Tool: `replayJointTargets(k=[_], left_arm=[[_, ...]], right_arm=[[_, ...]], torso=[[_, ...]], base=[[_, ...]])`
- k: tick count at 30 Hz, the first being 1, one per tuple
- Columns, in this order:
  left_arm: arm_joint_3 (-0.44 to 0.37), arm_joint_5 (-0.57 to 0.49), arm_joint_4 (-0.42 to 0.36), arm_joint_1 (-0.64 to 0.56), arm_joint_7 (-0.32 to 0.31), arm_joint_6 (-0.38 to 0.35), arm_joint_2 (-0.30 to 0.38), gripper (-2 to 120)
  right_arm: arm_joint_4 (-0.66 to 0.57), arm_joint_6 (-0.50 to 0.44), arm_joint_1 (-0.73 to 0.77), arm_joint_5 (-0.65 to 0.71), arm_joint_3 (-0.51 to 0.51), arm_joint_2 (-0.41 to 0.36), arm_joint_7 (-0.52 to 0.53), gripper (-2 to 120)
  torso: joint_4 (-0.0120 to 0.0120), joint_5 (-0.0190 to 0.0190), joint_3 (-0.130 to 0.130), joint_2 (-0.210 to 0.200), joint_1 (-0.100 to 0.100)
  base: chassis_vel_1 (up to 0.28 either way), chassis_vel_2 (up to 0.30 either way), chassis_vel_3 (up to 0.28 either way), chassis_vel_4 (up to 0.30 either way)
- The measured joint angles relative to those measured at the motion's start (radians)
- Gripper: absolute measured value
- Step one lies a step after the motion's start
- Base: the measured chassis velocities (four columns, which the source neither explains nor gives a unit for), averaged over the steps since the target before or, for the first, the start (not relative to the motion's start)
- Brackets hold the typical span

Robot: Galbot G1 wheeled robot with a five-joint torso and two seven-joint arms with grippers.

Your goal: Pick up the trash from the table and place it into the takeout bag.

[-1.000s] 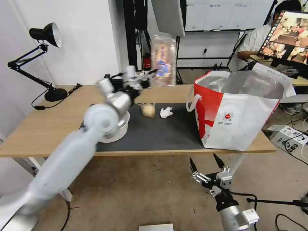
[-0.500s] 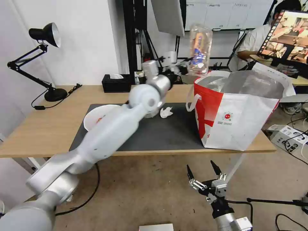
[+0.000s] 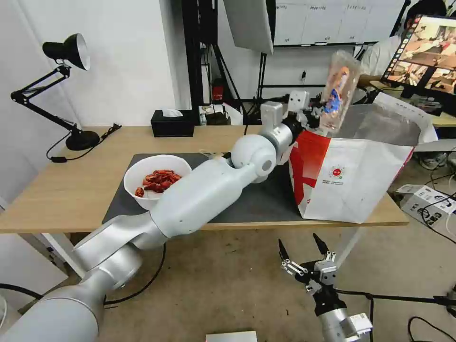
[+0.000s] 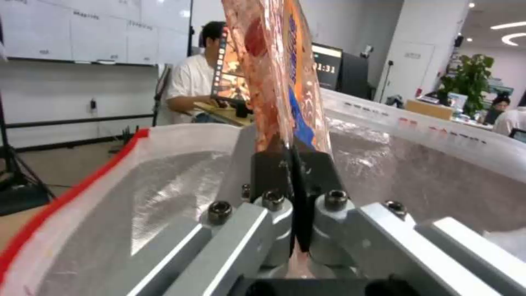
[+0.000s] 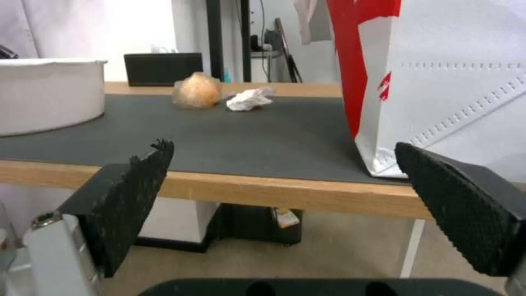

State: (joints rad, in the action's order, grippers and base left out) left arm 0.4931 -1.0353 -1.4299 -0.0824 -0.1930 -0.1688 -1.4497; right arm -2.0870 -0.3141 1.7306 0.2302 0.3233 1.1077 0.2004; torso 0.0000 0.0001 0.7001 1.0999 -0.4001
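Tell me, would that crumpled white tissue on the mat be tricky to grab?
The crumpled tissue looks light and soft, so it would probably squash when gripped. A nudge would likely slide it across the dark mat rather than roll it.

the light-wood surface (image 3: 71, 190) is covered in the middle by a dark grey mat (image 3: 251, 204). on the mat are set a white bowl of crayfish shells (image 3: 154, 183), a beige knotted bag (image 5: 196, 95), a crumpled tissue (image 5: 249, 100) and the takeout bag (image 3: 351, 185). a black tissue box (image 3: 173, 124) and a desk lamp (image 3: 80, 138) are stood on the bare wood behind.
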Motion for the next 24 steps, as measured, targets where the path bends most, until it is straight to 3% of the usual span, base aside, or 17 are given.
replayJointTargets(k=[7, 8, 10, 12, 14, 16, 18, 19, 20, 23, 24], left_arm=[[0.003, -0.006, -0.006, 0.0, 0.0, -0.003, -0.002, 14], [0.002, -0.02, -0.013, 0.003, -0.002, -0.004, 0.001, 25], [0.002, -0.026, -0.016, 0.004, -0.003, -0.005, 0.003, 29], [-0.002, -0.068, -0.046, 0.005, -0.031, -0.008, 0.016, 40], [-0.005, -0.072, -0.05, 0.005, -0.034, -0.008, 0.018, 42], [-0.025, -0.092, -0.08, 0.008, -0.055, -0.009, 0.04, 56], [-0.027, -0.094, -0.083, 0.009, -0.057, -0.009, 0.042, 56], [-0.045, -0.102, -0.116, 0.014, -0.072, -0.009, 0.073, 65], [-0.045, -0.102, -0.116, 0.014, -0.072, -0.009, 0.073, 65], [-0.078, -0.099, -0.2, -0.004, -0.103, 0.053, 0.178, 79], [-0.078, -0.099, -0.2, -0.004, -0.103, 0.053, 0.178, 79]], right_arm=[[0.0, 0.001, -0.001, 0.002, 0.001, 0.0, 0.001, 100], [0.001, 0.003, -0.004, 0.002, 0.001, 0.0, 0.001, 100], [0.001, 0.004, -0.004, 0.002, 0.0, 0.0, 0.001, 100], [0.004, 0.008, -0.007, 0.001, -0.004, 0.0, 0.001, 100], [0.004, 0.009, -0.007, 0.001, -0.004, 0.0, 0.001, 100], [0.002, 0.021, -0.011, 0.001, -0.007, -0.002, 0.001, 100], [0.001, 0.023, -0.011, 0.001, -0.007, -0.003, 0.001, 100], [-0.009, 0.031, -0.014, 0.002, -0.009, -0.006, 0.002, 100], [-0.009, 0.031, -0.014, 0.002, -0.009, -0.006, 0.002, 100], [-0.024, 0.043, -0.026, 0.005, -0.014, -0.012, 0.002, 100], [-0.024, 0.043, -0.026, 0.005, -0.014, -0.012, 0.002, 100]], torso=[[0.0, -0.0001, 0.0, 0.0, 0.0], [-0.0001, -0.0001, 0.0, 0.0, 0.0], [0.0, -0.0001, 0.0, 0.0, 0.0], [0.0, -0.0001, 0.0, 0.0, 0.0], [-0.0001, -0.0001, 0.0, 0.0, 0.0], [-0.0001, -0.0002, 0.0, 0.0, 0.0], [-0.0001, -0.0001, 0.0, 0.0, 0.0], [-0.0002, -0.0001, 0.0, 0.0, 0.0], [-0.0002, -0.0001, 0.0, 0.0, 0.0], [-0.0001, -0.0003, 0.0, 0.0, 0.0], [-0.0001, -0.0003, 0.0, 0.0, 0.0]], base=[[0.0, 0.0, 0.0, 0.0], [0.0, 0.0, 0.0, 0.0], [0.0, 0.0, 0.0, 0.0], [0.0, 0.0, 0.0, 0.0], [0.0, 0.0, 0.0, 0.0], [0.0, 0.0, 0.0, 0.0], [0.0, 0.0, 0.0, 0.0], [0.0, 0.0, 0.0, 0.0], [0.0, 0.0, 0.0, 0.0], [0.0, 0.0, 0.0, 0.0], [0.0, 0.0, 0.0, 0.0]])
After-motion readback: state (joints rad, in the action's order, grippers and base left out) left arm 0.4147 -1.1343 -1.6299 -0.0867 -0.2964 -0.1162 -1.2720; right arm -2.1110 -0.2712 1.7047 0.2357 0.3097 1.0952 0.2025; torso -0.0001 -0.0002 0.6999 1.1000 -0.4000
